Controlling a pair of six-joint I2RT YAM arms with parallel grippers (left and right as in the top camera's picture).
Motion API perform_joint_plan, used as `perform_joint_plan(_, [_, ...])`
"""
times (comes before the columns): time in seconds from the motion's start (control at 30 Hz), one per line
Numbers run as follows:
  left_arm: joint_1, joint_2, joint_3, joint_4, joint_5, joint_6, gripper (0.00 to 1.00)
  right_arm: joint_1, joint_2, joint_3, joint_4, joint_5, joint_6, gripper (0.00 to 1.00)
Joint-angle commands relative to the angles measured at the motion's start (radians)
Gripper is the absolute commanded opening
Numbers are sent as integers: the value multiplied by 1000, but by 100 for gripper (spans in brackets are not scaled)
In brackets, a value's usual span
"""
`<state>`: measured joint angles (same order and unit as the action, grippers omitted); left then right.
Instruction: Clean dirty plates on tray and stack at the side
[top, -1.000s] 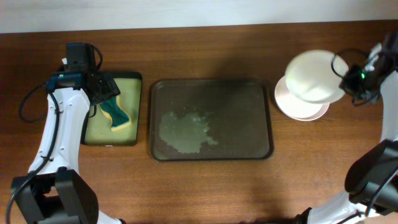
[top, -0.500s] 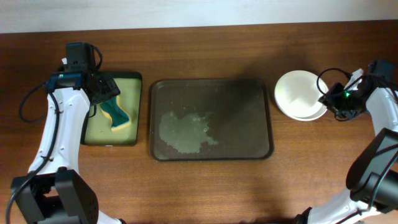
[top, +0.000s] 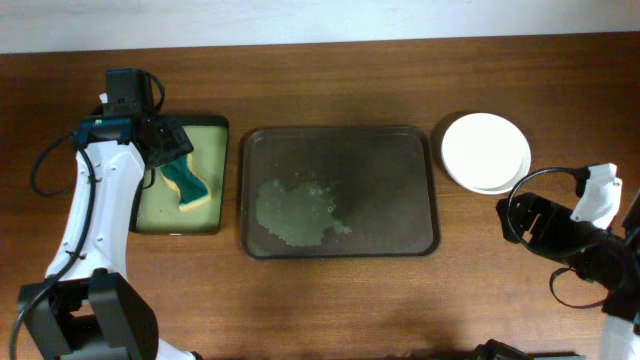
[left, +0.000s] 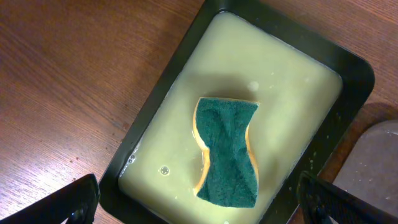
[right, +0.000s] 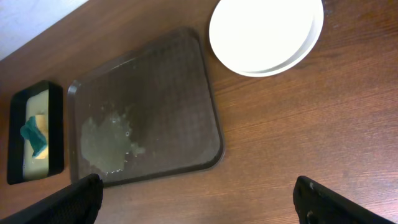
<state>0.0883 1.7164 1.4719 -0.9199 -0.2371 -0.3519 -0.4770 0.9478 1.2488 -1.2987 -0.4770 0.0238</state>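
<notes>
overhead, at the left, the left gripper (top: 172, 143) hangs unmoved over the sponge (top: 187, 184) in the small black tray (top: 226, 175); its wrist view shows the jaws wide apart and empty. the tray (top: 385, 165) in the middle carries no plates, only a wet patch (top: 295, 212). the change is at the right: the plate carried a second ago now lies on the plates (top: 486, 150), stacked on the table (top: 330, 80) at upper right. the right gripper (right: 196, 193), open and empty, has pulled back to lower right. stacking looks finished.

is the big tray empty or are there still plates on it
Empty of plates: the tray holds only a wet smear. The plates sit stacked off it, on its right.
</notes>
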Motion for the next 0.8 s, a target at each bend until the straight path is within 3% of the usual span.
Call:
perform_joint_plan(0.0, [2, -8, 12, 2, -11, 5, 99, -1, -8, -11, 0, -5, -13, 98])
perform_joint_plan(0.3, [2, -8, 12, 2, -11, 5, 99, 0, 124, -12, 2, 27, -13, 98])
perform_joint_plan(0.4, [2, -8, 12, 2, -11, 5, 99, 25, 92, -20, 32, 43, -12, 98])
perform_joint_plan(0.47, [2, -8, 12, 2, -11, 5, 99, 109, 15, -61, 132, 44, -13, 98])
perform_joint_plan(0.63, [2, -8, 12, 2, -11, 5, 99, 486, -255, -343, 489, 197, -13, 98])
perform_joint_plan(0.77, [2, -8, 12, 2, -11, 5, 99, 583, -344, -594, 767, 245, -11, 99])
